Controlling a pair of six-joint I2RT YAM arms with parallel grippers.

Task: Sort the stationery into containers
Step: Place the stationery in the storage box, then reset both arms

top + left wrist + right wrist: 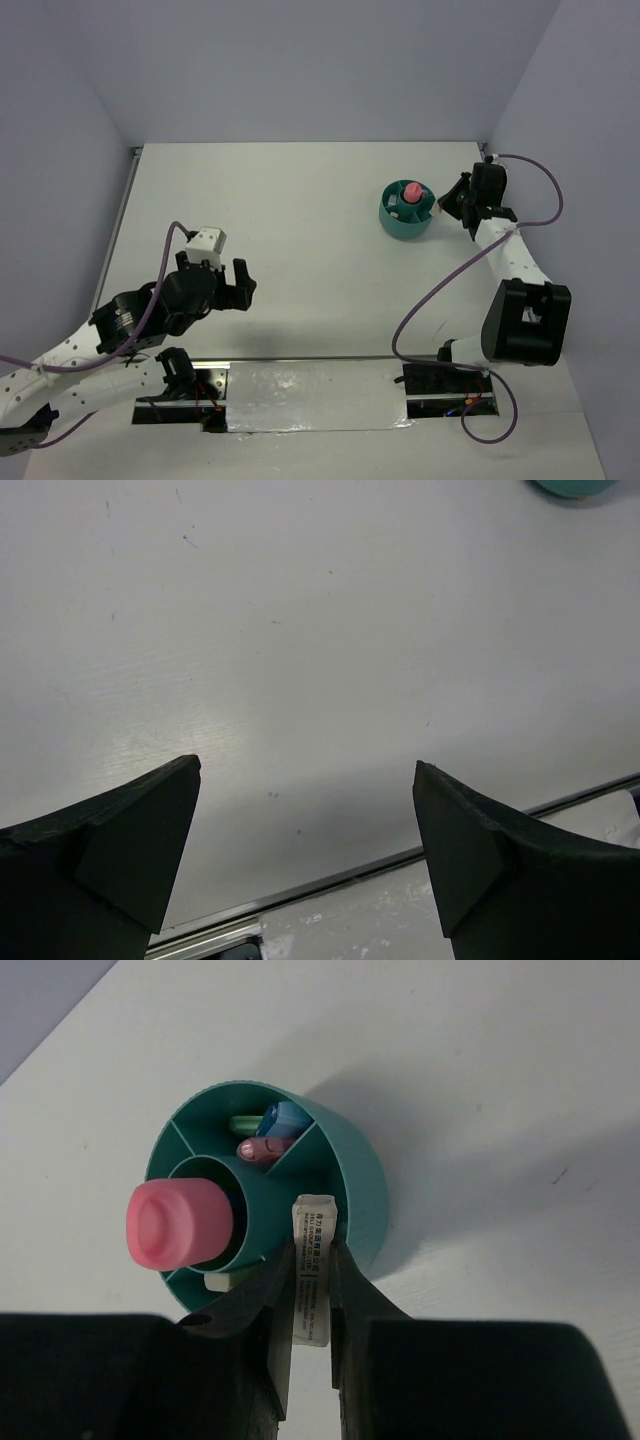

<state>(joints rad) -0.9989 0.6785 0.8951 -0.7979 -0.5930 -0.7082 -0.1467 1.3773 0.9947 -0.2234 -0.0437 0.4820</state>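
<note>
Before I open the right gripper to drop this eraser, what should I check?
1. Is the right gripper shut on the eraser: ok.
2. Is the eraser over the outer ring of the tub: not yet.
3. Is the eraser's end clear of the tub's dividers: cannot tell.
4. Is the pink-capped case standing in the centre cup, apart from the eraser: ok.
5. Is the left gripper open, empty and far from the tub: ok.

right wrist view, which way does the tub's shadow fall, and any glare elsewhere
right wrist: the teal tub casts a soft shadow to its right on the table; the label on the eraser in the right tool looks sharp. top external: glare on the foil strip. left wrist: faint sheen on the table, left tool dark.
</note>
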